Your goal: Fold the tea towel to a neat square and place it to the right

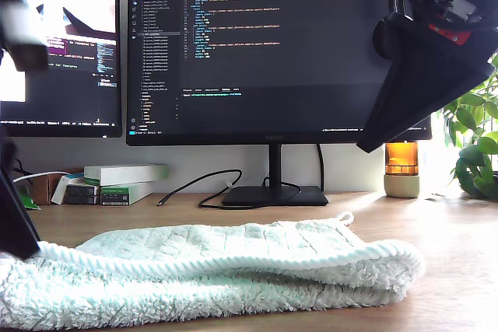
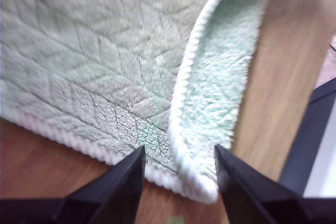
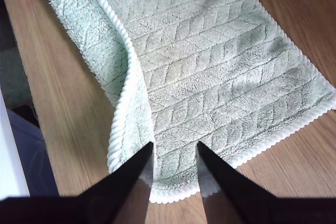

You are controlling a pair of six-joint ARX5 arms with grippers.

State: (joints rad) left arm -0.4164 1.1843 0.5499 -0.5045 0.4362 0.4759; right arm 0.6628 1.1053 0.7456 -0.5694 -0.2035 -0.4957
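- tea towel (image 1: 218, 270) lies on the desk (image 1: 459, 254), folded over lengthwise, layers offset.
- my first hand (image 2: 178, 156): fingers apart, holding nothing, over one corner.
- my second hand (image 3: 175, 153): parted, empty, at another corner.
- risk: pinching only one layer would let the fold slide crooked.

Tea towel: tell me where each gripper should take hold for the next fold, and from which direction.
Grip the tea towel at its end corners, where the ribbed hem curls up off the table. My first gripper and my second gripper already hang open above them; descending from above, one finger under the raised edge, looks easiest.
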